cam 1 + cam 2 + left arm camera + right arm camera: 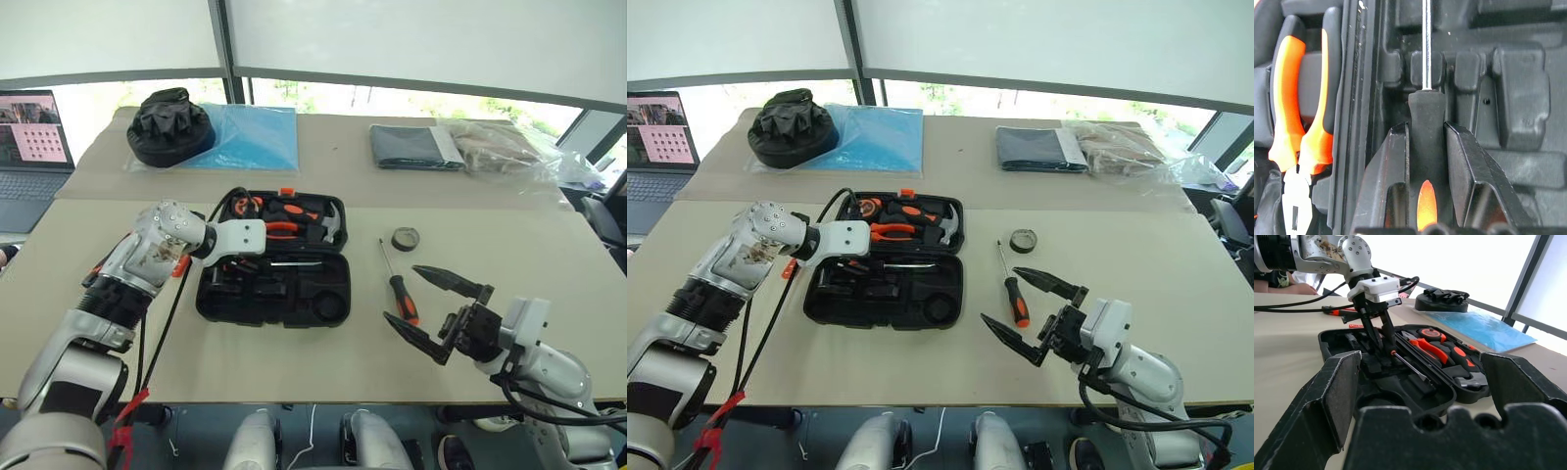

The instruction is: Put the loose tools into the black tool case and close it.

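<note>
The left gripper is down inside the open black tool case, its two fingers clamped on the black handle of a screwdriver whose steel shaft lies along the moulded slots of the near half, just beside the hinge line. Across the hinge, in the far half of the case, the orange-handled pliers and the hammer sit in their slots. To the right of the case, a black-and-orange-handled screwdriver and the small black tape roll lie on the table, and beyond them the right gripper hangs with its fingers spread wide apart, gripping nothing.
</note>
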You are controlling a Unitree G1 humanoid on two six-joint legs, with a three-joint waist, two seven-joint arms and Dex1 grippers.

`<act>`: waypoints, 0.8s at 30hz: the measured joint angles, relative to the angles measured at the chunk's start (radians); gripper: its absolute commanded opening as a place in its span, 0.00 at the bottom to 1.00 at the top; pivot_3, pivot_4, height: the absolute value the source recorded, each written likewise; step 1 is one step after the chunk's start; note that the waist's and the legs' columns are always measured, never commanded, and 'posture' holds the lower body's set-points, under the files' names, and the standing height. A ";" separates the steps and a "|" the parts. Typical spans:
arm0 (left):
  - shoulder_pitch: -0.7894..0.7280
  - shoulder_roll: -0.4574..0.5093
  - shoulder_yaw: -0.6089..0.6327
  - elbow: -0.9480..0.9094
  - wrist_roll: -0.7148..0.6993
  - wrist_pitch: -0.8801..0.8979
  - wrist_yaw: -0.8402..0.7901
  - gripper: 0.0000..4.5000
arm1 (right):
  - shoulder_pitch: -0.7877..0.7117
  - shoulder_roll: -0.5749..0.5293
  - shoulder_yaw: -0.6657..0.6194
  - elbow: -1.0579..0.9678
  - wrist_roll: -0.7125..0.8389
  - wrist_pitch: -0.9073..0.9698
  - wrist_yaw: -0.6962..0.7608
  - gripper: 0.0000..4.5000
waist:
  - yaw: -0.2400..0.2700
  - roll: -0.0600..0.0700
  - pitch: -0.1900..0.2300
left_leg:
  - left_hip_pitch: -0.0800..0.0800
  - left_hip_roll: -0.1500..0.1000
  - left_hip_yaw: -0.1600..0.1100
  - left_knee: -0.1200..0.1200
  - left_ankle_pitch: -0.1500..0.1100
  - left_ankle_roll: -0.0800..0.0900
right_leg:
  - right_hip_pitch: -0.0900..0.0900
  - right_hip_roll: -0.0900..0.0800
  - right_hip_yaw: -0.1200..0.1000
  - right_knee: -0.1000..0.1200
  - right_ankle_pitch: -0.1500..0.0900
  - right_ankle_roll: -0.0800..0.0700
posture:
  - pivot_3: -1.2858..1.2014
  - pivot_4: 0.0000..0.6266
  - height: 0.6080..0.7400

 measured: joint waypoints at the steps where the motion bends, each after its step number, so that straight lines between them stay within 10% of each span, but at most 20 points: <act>1: -0.004 -0.003 0.002 -0.006 -0.001 0.003 -0.001 0.14 | 0.001 0.000 0.002 -0.001 0.000 0.000 0.000 1.00 | 0.000 0.000 0.000 | 0.000 0.000 0.000 0.000 0.000 0.000 | 0.000 0.000 0.000 0.000 0.000 0.000 | 0.52 0.24 1.00; 24: -0.011 -0.002 0.008 0.087 0.085 -0.165 0.017 0.14 | 0.004 0.000 0.016 -0.003 0.001 0.001 -0.003 1.00 | -0.004 0.000 0.000 | 0.002 0.000 -0.001 0.000 0.000 0.000 | 0.001 0.001 0.001 0.000 0.002 -0.003 | 0.52 0.24 1.00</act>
